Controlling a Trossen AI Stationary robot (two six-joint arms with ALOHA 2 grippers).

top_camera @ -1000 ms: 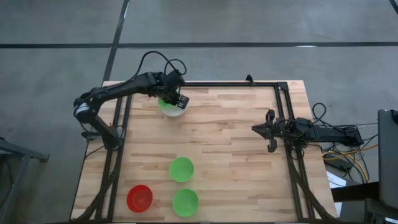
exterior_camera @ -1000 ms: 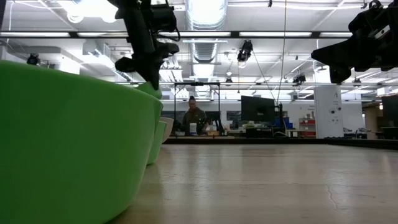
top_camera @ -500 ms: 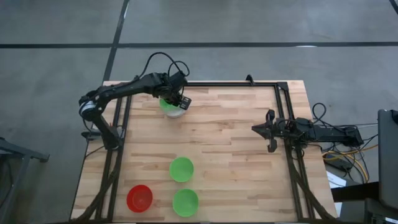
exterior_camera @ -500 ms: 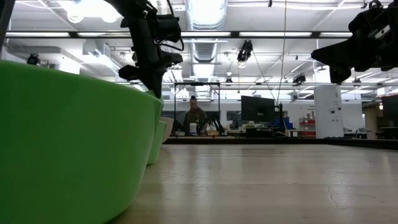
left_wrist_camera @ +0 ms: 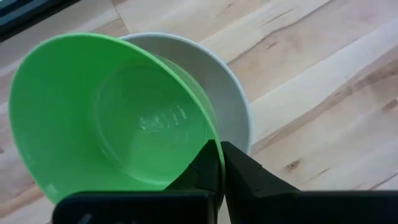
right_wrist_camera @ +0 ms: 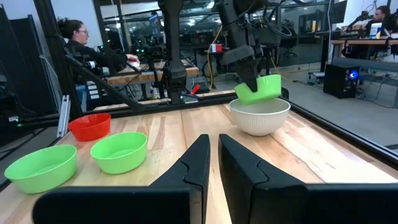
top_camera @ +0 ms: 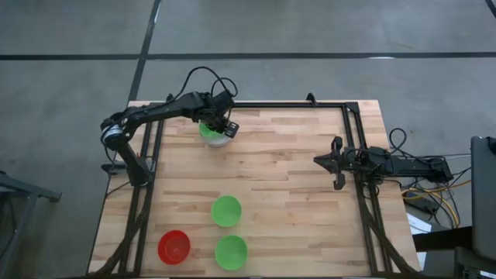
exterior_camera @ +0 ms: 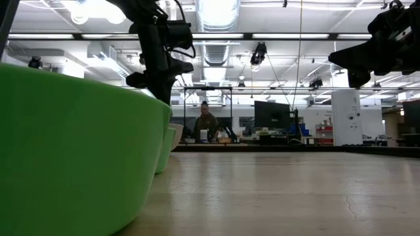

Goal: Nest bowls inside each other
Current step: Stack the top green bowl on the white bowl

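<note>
I have the left claw [left_wrist_camera: 219, 167] pinched shut on the rim of a green bowl [left_wrist_camera: 112, 118], holding it tilted just above the white bowl [left_wrist_camera: 227, 99] at the far left corner of the table [top_camera: 294, 170]. From my right wrist camera the green bowl [right_wrist_camera: 260, 88] hangs at a slant from the claw, its low edge right over the white bowl's [right_wrist_camera: 259, 115] mouth but not yet seated, as far as I can judge.

To do this step well, I would level the green bowl first so its base points straight down, then centre it directly under the claw over the white one, and lower gently until it settles. I'd only let go once the rim sits evenly all round; releasing while it is tilted could let it tip out or slide the white bowl toward the table edge just beyond it.

Well away from the claw, toward the near side, two more green bowls [top_camera: 226, 210] [top_camera: 231, 252] and the red bowl [top_camera: 173, 246] wait their turn.

The right claw [right_wrist_camera: 211, 158] is parked at the right edge of the table, fingers nearly together, holding nothing.
</note>
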